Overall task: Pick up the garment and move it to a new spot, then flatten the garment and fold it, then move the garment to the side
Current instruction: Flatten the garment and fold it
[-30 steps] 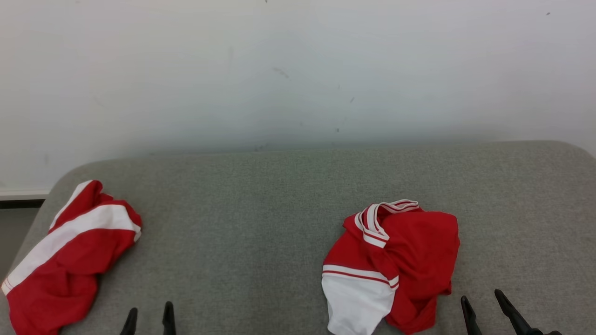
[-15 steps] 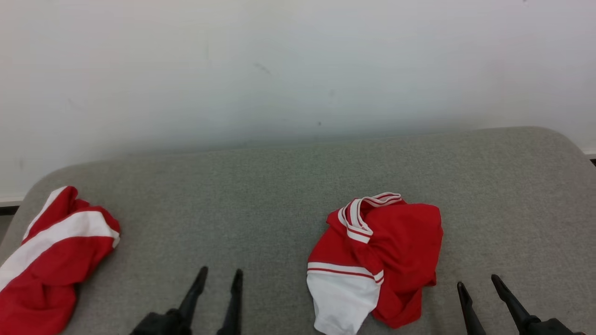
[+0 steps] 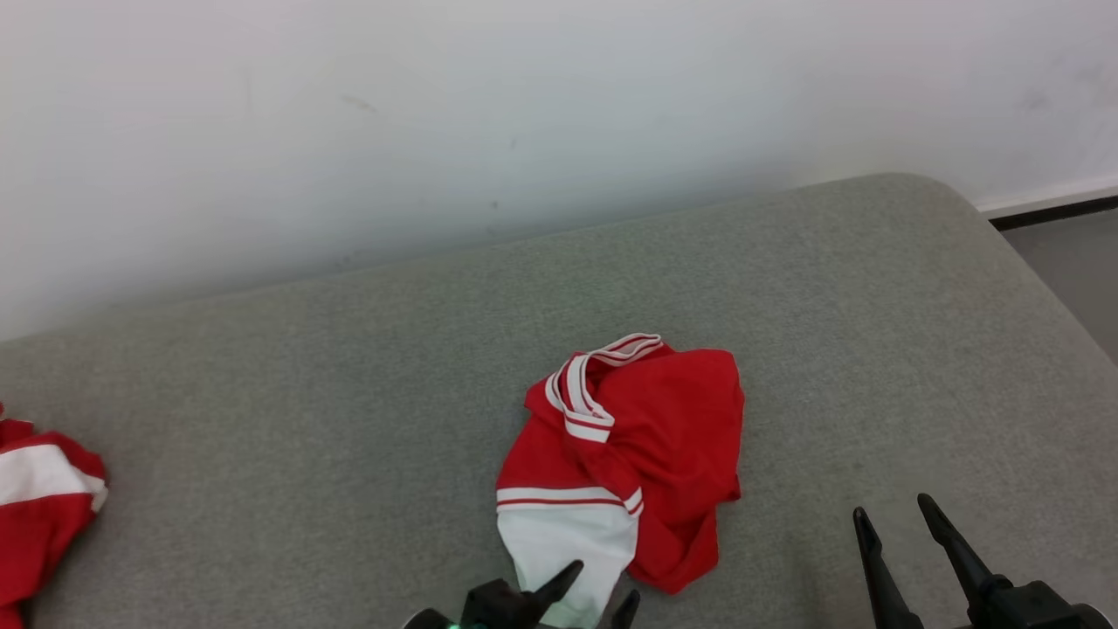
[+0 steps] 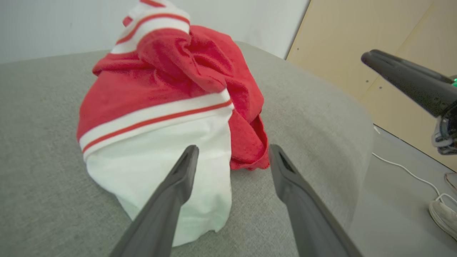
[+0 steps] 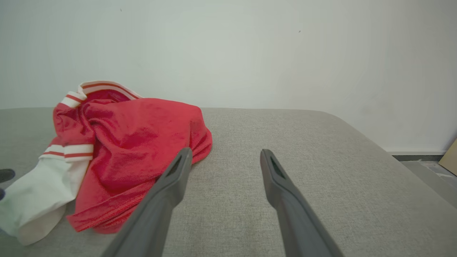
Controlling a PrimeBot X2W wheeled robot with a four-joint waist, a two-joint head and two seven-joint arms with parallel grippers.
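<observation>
Your left end effector (image 3: 604, 584) has swung in across the grey fabric-covered bench (image 3: 306, 393) over the last second. It now sits at the 6 o'clock edge of the crumpled red-and-white jersey garment (image 3: 646, 437). The head camera has turned as well, so the whole scene has slid toward 9 o'clock.

In the left wrist view the left end effector (image 4: 232, 148) has its two dark fingers spread wide with nothing between them. One finger lies over the white sleeve panel and the other is beside the red hem at 3 o'clock. You cannot tell from these views whether either finger touches the cloth.

The garment (image 4: 160, 89) lies in a heap near the middle of the bench. Its striped collar is at 12 o'clock and its white panel at 6 o'clock.

Your right end effector (image 3: 892, 508) is at 4 o'clock of the garment, apart from it, with its fingers also wide and empty. In the right wrist view, the right end effector (image 5: 225, 151) points over bare bench, with the garment (image 5: 135, 142) at 9 o'clock.

A second red-and-white bundle of cloth (image 3: 39, 498) lies at the bench's 9 o'clock edge, well apart. A pale wall (image 3: 524, 105) stands behind the bench.
</observation>
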